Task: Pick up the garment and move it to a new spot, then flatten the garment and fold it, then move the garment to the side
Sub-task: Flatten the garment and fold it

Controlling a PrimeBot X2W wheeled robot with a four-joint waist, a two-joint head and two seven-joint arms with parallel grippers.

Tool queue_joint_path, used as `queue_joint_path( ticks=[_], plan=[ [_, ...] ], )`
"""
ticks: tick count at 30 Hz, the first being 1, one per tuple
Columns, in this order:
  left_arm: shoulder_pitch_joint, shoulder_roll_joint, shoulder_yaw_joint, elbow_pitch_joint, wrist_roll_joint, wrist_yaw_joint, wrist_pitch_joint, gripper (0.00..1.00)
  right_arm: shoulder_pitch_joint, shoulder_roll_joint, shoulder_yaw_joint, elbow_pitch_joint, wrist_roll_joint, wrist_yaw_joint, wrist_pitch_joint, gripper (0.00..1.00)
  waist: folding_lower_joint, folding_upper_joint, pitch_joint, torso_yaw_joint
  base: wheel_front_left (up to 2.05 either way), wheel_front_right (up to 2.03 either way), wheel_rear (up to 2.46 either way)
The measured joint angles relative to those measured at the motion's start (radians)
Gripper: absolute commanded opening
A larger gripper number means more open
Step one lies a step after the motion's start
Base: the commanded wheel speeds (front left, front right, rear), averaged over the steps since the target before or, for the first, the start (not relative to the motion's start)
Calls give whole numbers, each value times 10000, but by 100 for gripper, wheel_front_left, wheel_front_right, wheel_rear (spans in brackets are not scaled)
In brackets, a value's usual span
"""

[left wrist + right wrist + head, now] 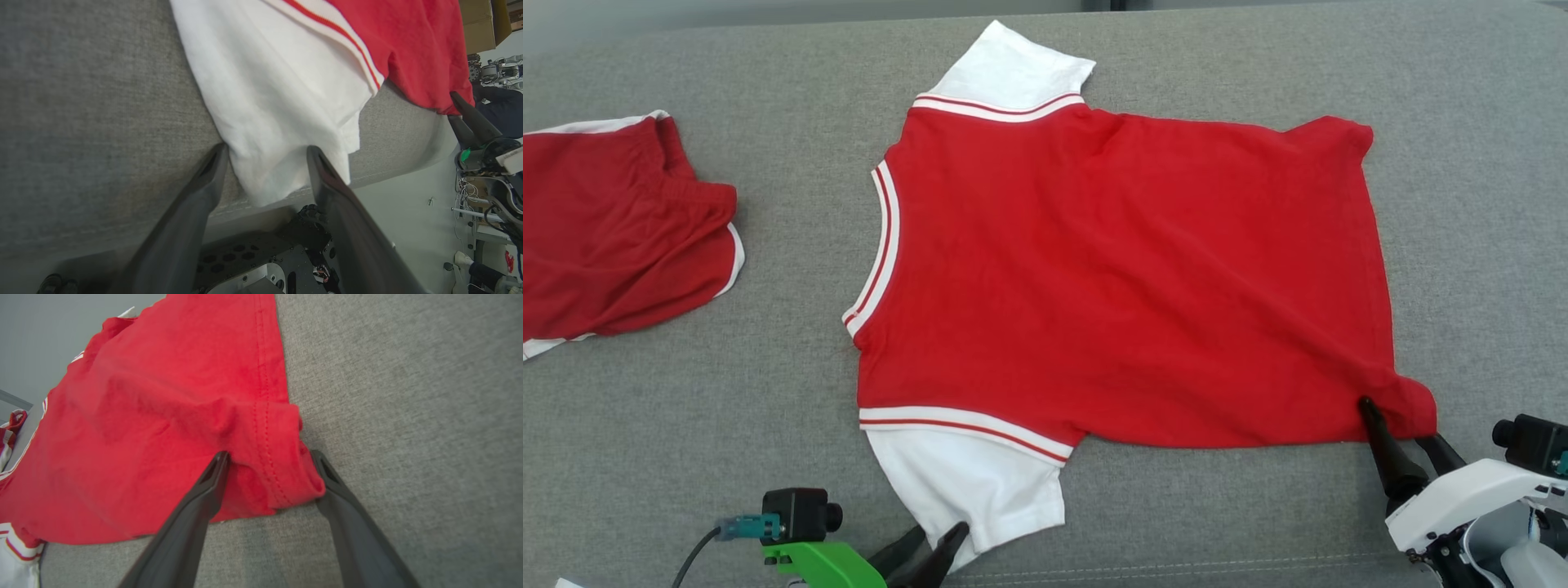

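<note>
A red shirt [1127,278] with white sleeves and red-white trim lies spread flat on the grey fabric surface [1470,204], collar to the left. My left gripper [941,531] is open at the near white sleeve [278,90], and its fingers [196,204] straddle the sleeve's end by the front edge. At the shirt's near right hem corner [282,473], my right gripper [1395,420] stands open with the bunched corner between its fingers [196,514]. The left wrist view also catches the right gripper [466,112] at that corner.
A second red garment with white trim [613,237] lies crumpled at the far left. The surface's front edge with its seam [1176,567] runs just below both grippers. Bare grey fabric lies right of the shirt and behind it.
</note>
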Motion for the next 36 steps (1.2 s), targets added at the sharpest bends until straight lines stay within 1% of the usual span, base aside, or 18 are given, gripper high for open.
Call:
queue_joint_path(
  ticks=[1, 2, 3, 4, 5, 9, 13, 15, 18, 21, 26, 27, 32, 34, 36],
  plan=[
    [-17, 0, 4, 10, 0, 0, 19, 72, -61, 0, 6, 54, 0, 25, 2, 100, 0, 0, 11, 2, 0, 0, 0],
    [-35, 0, 6, 21, 0, 0, 42, 43, -113, 0, 12, 81, 0, 42, 12, 89, 0, 0, 21, 5, 0, 0, 0],
    [-50, 0, 10, 42, 0, 0, 42, 26, -159, 0, 19, 105, 2, 46, 12, 58, 0, 0, 30, 8, 0, 0, 0],
    [-79, 0, 8, 71, 0, 0, 42, 0, -206, 2, 36, 123, 2, 56, 12, 38, 0, 0, 38, 12, 0, 0, 0],
    [-114, -2, 12, 100, 0, 0, 42, 0, -263, 4, 42, 150, 2, 56, 10, 0, 0, 0, 42, 15, 0, 0, 0],
    [-245, -36, 2, 182, -2, -13, 56, 0, -322, 19, 44, 332, 56, 134, -8, 0, 0, 0, -9, 41, 0, 0, 0],
    [-245, -42, 38, 215, -105, -42, 46, 0, -299, 77, 50, 403, 98, 144, -46, 0, 0, 0, -147, 63, 0, 0, 0],
    [-243, -44, 130, 211, -130, -59, 36, 0, -259, 82, 52, 418, 140, 224, -52, 0, 0, 0, -230, 58, 0, 0, 0],
    [-238, -35, 314, 140, -221, -90, -54, 0, -246, 88, 48, 405, 314, 234, -142, 0, 0, 0, -355, 23, 0, 0, 0],
    [-225, -23, 353, 88, -268, -92, -58, 0, -174, 86, 36, 366, 460, 314, -151, 0, 0, 0, -473, -17, 0, 0, 0],
    [-210, 77, 437, -169, -299, -94, -58, 0, -32, 75, 46, 219, 614, 351, -151, 0, 0, 0, -597, -53, 0, 0, 0],
    [-209, 79, 470, -217, -347, -105, -58, 0, -32, 75, 46, 161, 675, 397, -151, 0, 0, 0, -612, -52, 0, 0, 0],
    [-187, 71, 748, -546, -713, -186, -63, 0, 75, 86, 56, -67, 1011, 403, -228, 0, 0, 0, -734, -23, 0, 0, 0],
    [-183, 25, 974, -708, -989, -188, -113, 0, 178, 111, 50, -169, 1158, 405, -240, 0, 0, 0, -797, -21, 0, 0, 0],
    [-182, -42, 1174, -918, -1356, -190, -153, 0, 188, 265, 23, -299, 1544, 405, -236, 0, 0, 0, -855, -31, 0, 0, 0]
  ],
)
